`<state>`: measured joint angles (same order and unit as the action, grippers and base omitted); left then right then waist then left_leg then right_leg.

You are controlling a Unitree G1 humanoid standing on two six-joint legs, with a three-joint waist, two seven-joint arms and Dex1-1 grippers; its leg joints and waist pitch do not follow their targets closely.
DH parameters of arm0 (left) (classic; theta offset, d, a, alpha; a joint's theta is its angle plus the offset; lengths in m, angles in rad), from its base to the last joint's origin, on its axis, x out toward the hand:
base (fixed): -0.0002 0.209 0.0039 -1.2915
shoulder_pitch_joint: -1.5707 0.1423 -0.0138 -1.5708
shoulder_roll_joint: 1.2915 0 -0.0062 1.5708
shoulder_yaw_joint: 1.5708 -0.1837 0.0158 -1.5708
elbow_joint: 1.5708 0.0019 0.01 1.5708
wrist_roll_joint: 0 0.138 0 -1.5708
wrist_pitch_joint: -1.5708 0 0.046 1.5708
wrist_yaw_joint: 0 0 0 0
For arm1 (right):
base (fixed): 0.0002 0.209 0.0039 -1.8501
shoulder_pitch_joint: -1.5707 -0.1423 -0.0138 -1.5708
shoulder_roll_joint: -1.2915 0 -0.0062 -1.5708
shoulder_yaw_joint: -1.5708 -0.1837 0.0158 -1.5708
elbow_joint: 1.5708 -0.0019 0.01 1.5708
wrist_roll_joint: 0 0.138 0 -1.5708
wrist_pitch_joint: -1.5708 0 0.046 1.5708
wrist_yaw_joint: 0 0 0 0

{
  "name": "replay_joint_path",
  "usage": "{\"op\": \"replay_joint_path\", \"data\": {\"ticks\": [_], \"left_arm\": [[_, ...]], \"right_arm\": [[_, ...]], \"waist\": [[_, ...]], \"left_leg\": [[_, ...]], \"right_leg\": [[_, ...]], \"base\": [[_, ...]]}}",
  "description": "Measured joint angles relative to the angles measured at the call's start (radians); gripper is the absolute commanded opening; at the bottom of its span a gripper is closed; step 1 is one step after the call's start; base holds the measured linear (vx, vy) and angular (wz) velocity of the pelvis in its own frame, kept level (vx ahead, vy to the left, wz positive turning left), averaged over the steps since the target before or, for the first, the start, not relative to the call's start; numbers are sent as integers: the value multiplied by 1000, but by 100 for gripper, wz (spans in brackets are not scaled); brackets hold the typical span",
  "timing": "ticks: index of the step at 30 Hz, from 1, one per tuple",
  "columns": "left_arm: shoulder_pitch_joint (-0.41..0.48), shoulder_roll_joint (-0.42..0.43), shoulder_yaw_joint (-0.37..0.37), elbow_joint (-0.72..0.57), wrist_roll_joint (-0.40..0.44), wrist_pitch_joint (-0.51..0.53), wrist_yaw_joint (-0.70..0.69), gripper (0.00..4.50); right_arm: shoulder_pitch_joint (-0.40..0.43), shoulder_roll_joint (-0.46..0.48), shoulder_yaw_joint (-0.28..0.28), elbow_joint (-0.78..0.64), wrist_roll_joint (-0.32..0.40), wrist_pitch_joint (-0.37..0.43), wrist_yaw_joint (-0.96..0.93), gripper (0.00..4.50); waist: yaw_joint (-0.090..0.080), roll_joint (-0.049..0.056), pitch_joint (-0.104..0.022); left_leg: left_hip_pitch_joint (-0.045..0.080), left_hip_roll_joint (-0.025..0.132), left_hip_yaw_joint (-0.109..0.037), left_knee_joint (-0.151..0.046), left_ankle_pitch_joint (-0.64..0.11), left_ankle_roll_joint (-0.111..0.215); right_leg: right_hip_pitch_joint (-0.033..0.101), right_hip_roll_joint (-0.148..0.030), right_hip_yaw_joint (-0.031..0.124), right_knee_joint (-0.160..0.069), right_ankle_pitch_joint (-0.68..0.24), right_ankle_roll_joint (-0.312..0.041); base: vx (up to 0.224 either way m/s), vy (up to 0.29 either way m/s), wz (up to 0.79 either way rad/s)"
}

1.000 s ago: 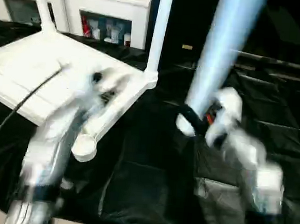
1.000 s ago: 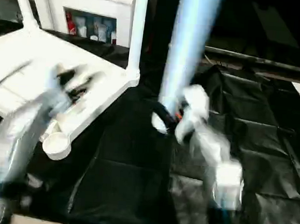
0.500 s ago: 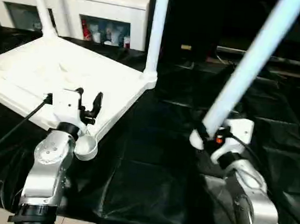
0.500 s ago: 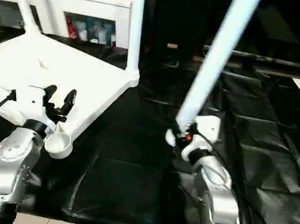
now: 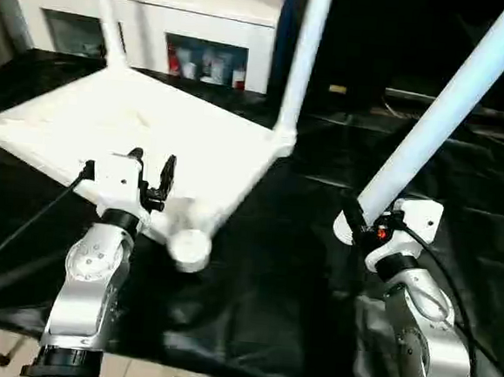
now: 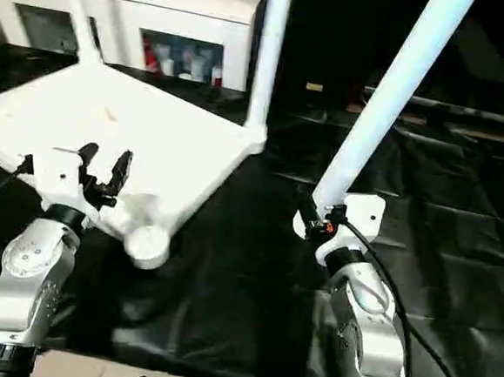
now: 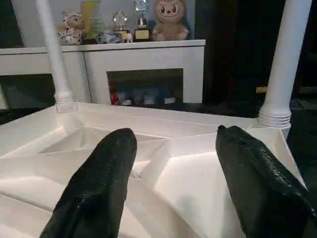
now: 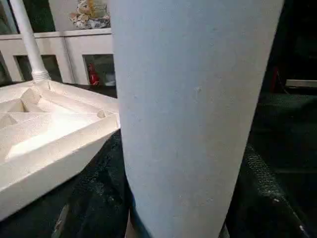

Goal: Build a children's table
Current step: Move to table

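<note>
Where the black-covered work table (image 5: 251, 311) carries it, table top: the children's table (image 5: 152, 133) lies upside down at the left, ribbed underside up, two legs standing in its far corners.
Left gripper: the left gripper (image 5: 151, 168) hovers over the top's near edge, fingers (image 7: 99, 183) spread apart with nothing between them.
Near corner: an empty round socket (image 5: 190, 249) sits just right of that gripper.
Right gripper: the right gripper (image 5: 360, 225) is clamped on the lower end of a loose leg (image 5: 442, 107), which slants up and to the right, well apart from the top.
Background: a white cabinet (image 5: 160, 24) stands behind.
</note>
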<state>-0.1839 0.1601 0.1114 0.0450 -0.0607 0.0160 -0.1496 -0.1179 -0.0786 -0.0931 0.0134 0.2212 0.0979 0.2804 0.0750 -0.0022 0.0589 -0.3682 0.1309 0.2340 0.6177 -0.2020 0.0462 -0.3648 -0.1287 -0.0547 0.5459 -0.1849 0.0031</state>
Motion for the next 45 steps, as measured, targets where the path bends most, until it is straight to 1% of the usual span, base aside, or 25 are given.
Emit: {"op": "replay_joint_path", "data": {"ticks": [5,7,9,10,11,13,14,16,18,20,22,25,27,28,30,31,32,33,35,36,37,39,40,43,45], "left_arm": [[0,4,-1,11,8,-3,2,300],[-2,-6,-12,16,9,-6,2,300],[3,-12,-19,17,12,-18,3,300],[5,-10,-19,19,12,-19,2,300],[4,-7,-20,20,13,-22,2,300],[14,3,-10,21,12,-25,3,300],[17,7,-3,23,12,-28,4,300],[17,9,8,23,12,-39,7,300],[16,-9,-9,20,12,-44,8,300],[25,-9,-13,19,12,-46,8,300],[21,-7,-13,15,12,-47,8,300],[39,8,0,16,12,-47,11,300],[48,20,22,16,13,-46,13,300],[48,23,24,16,13,-46,13,300],[45,8,8,13,15,-47,12,300],[44,2,-5,13,15,-47,11,300],[45,0,-9,12,15,-47,11,300],[45,4,-8,13,15,-47,12,300],[49,22,-2,12,18,-47,12,300],[49,30,2,12,25,-49,15,300],[48,35,0,11,36,-50,15,300],[49,39,-2,7,46,-56,15,300],[48,36,-4,7,49,-58,14,300],[48,28,-27,7,58,-61,13,300],[48,30,-26,7,55,-61,13,300]], "right_arm": [[0,3,11,1,-2,-6,-14,194],[1,1,1,1,-3,-15,-24,194],[-2,-3,-10,1,-15,-22,-50,194],[3,0,-19,1,-22,-27,-64,194],[15,19,-31,7,-24,-32,-85,194],[25,30,-33,15,-26,-33,-102,194],[25,32,-26,17,-35,-38,-109,194],[22,24,-28,18,-42,-56,-120,194],[9,-5,-45,25,-44,-74,-121,194],[4,-12,-55,46,-48,-75,-119,194],[4,-10,-57,49,-52,-76,-119,194],[-6,9,-33,68,-54,-75,-107,194],[-20,19,7,68,-52,-73,-87,194],[-28,15,10,68,-52,-72,-82,194],[-29,-6,3,67,-40,-68,-74,194],[-28,-9,-1,70,-38,-66,-74,194],[-27,-9,-1,70,-38,-65,-73,194],[-27,-4,0,70,-38,-65,-71,194],[-26,18,19,69,-39,-64,-61,194],[-26,27,31,68,-39,-64,-56,194],[-26,28,35,68,-39,-64,-54,194],[-30,25,34,67,-39,-64,-54,194],[-31,21,34,67,-39,-64,-54,194],[-27,10,29,69,-38,-62,-54,194],[-27,10,31,69,-37,-62,-54,194]], "waist": [[-60,-5,-1],[-59,-10,1],[-39,2,1],[-44,6,2],[-64,9,4],[-106,11,5],[-118,11,9],[-125,-19,-6],[-102,-31,-14],[-75,-23,-17],[-70,-8,-22],[-77,-14,-18],[-71,-22,-16],[-69,-34,-19],[-38,-32,-20],[-22,-26,-18],[-9,-16,-17],[-9,-10,-15],[-37,-5,-10],[-43,-3,-8],[-45,-3,-8],[-43,-20,-14],[-43,-34,-18],[-45,-24,-11],[-55,-9,-4]], "left_leg": [[-1,-2,45,-16,-3,5],[0,-5,54,-11,-6,5],[-25,-20,-117,139,-50,-18],[-10,-8,-161,131,-92,-72],[-6,-8,-136,127,-87,-63],[-4,-11,-130,101,-78,-49],[4,-17,-125,76,-67,-37],[14,-41,-99,39,-63,-32],[-3,-57,-95,55,-81,-26],[-17,-29,-161,128,-78,-37],[-14,16,-174,73,-57,-76],[-20,8,-138,46,-35,-67],[-19,-19,-119,39,-30,-34],[-20,-33,-112,40,-29,-24],[-36,-37,-78,50,-31,10],[-42,-29,-84,70,-44,25],[-53,-18,-115,92,-59,-3],[-51,-10,-115,93,-57,-34],[-38,-21,-99,64,-46,-14],[-33,-27,-89,47,-35,-4],[-30,-32,-86,36,-30,2],[-32,-54,-64,12,-12,9],[-34,-71,-54,6,-6,3],[-36,-73,-47,6,-7,2],[-40,-66,-64,5,-7,2]], "right_leg": [[-2,-26,-26,38,-60,-22],[-13,-44,-9,22,-63,11],[-12,-71,-20,21,-11,94],[-16,-85,-42,29,-7,97],[-13,-91,-46,27,-13,87],[-14,-61,-38,37,-73,-2],[-15,-35,-58,95,-75,-22],[12,13,-66,95,-65,-23],[13,3,-32,84,-34,28],[0,-26,-43,83,-22,42],[-10,-28,-48,81,-13,50],[-22,-15,-9,63,-34,-16],[-37,10,-18,117,-60,-63],[-37,23,-8,122,-57,-35],[-33,-1,19,97,-31,47],[-33,-2,24,89,-21,55],[-27,-4,21,76,-11,63],[-20,-9,13,67,-7,64],[-20,5,14,61,-55,-23],[-33,7,-2,112,-70,-46],[-35,21,-20,143,-70,-46],[-23,60,-45,127,-65,-42],[-11,69,-36,100,-59,-15],[-9,66,-17,89,-54,-1],[3,72,-12,96,-67,-10]], "base": [[-55,90,3],[0,0,0],[13,131,-32],[12,184,-49],[-48,143,-13],[-78,137,15],[-71,150,-6],[-30,80,-14],[-6,50,-10],[-9,129,-30],[-1,122,-19],[-10,228,12],[1,186,5],[-15,149,4],[-28,163,11],[-28,186,9],[-35,214,-15],[-36,218,-6],[-37,225,1],[-50,216,6],[-50,216,6],[-58,149,-4],[-63,130,-7],[-68,79,1],[-70,27,0]]}}
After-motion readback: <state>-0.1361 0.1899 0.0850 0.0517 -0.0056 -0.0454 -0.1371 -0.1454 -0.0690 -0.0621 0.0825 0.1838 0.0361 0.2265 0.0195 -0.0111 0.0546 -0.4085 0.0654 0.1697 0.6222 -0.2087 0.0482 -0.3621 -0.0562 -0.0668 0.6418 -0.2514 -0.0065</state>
